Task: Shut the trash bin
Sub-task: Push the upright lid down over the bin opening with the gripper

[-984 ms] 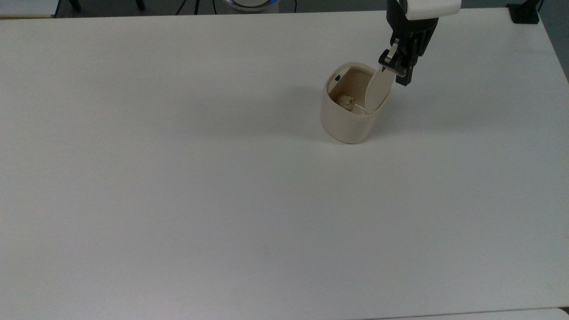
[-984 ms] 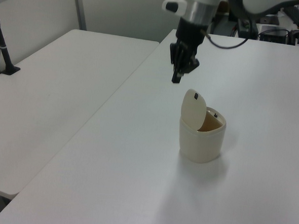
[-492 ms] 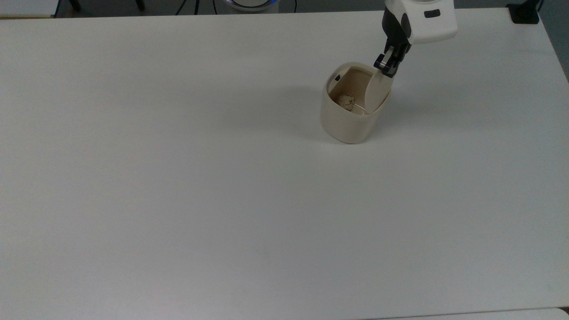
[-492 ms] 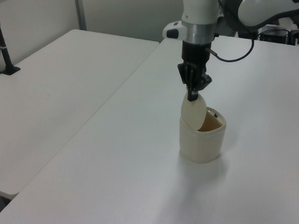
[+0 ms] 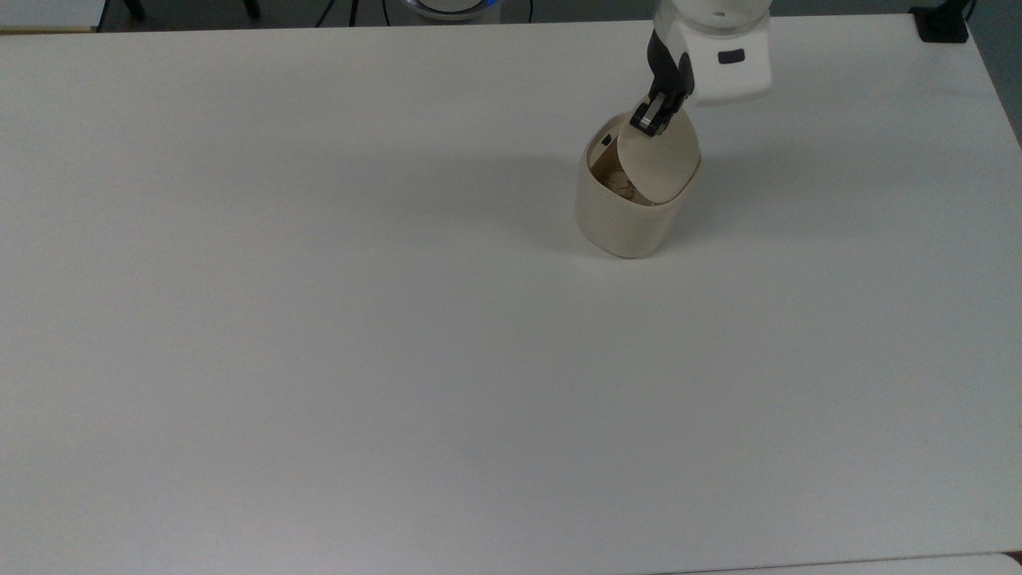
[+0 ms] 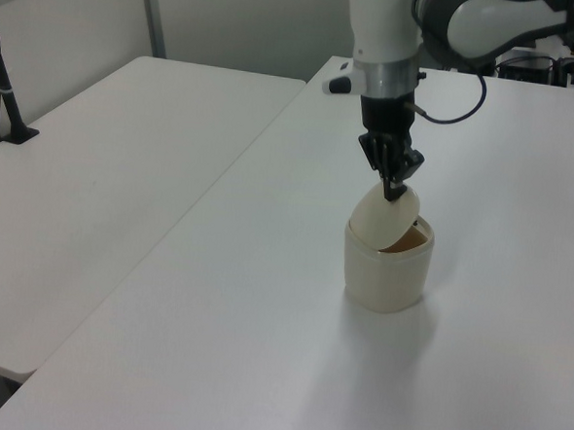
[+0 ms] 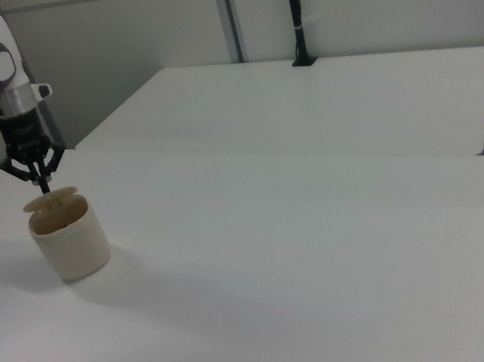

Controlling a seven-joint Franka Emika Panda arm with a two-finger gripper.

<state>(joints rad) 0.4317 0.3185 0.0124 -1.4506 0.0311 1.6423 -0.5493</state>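
Note:
The cream-beige trash bin (image 5: 627,216) stands on the white table, toward the top view's upper right. Its hinged lid (image 5: 661,160) is tilted partway down over the opening, and a small gap stays at the top view's left side. A crumpled scrap (image 5: 619,184) lies inside. My gripper (image 5: 650,120) points down with its fingers shut and its tip resting on the lid's raised edge. In the left view the gripper (image 6: 394,186) presses on the lid (image 6: 383,214) above the bin (image 6: 388,270). In the right view the gripper (image 7: 43,182) sits just over the lid (image 7: 51,202).
The white table (image 5: 399,359) stretches wide around the bin. A second white table (image 6: 94,184) adjoins it across a narrow seam. A black clamped post (image 6: 6,86) stands on that second table, and another post (image 7: 296,15) shows in the right view.
My gripper came down and moved toward the top view's left onto the lid. The lid swung from nearly upright to tilted low over the opening.

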